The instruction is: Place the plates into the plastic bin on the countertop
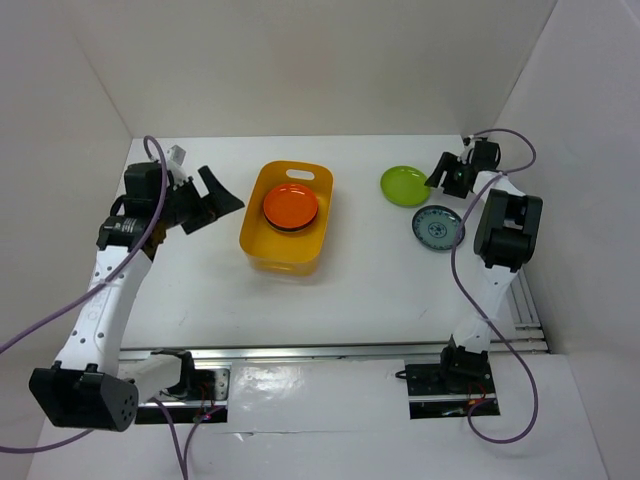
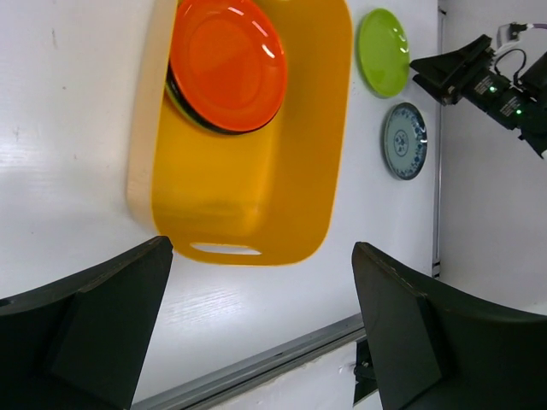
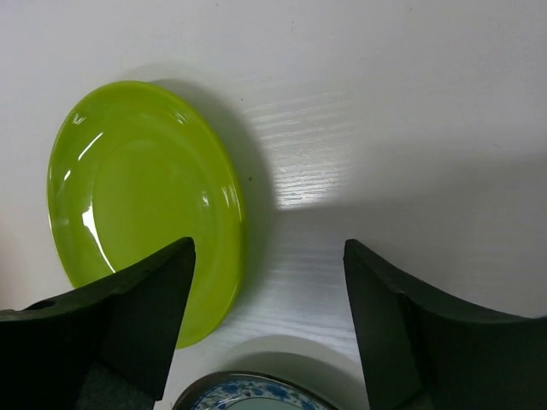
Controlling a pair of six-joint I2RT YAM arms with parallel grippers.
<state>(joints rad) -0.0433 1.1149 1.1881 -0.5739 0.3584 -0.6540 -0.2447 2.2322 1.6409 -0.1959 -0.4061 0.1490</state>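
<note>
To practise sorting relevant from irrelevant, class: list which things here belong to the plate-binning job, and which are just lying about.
Belong to the job:
plastic bin; orange-red plate, already in it; lime green plate and blue-patterned plate, both on the countertop; right gripper, open near the lime green plate.

Just lying about:
cables; metal rail; white walls.

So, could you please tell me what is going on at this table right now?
Small plates are being cleared into the yellow-orange plastic bin. A round orange-red plate already sits inside, on a black plate. A lime green round plate and a blue-patterned white plate lie on the white countertop, right of the bin. The right end effector is open at the green plate's edge, holding nothing. The left end effector is open and empty, left of the bin.
</note>
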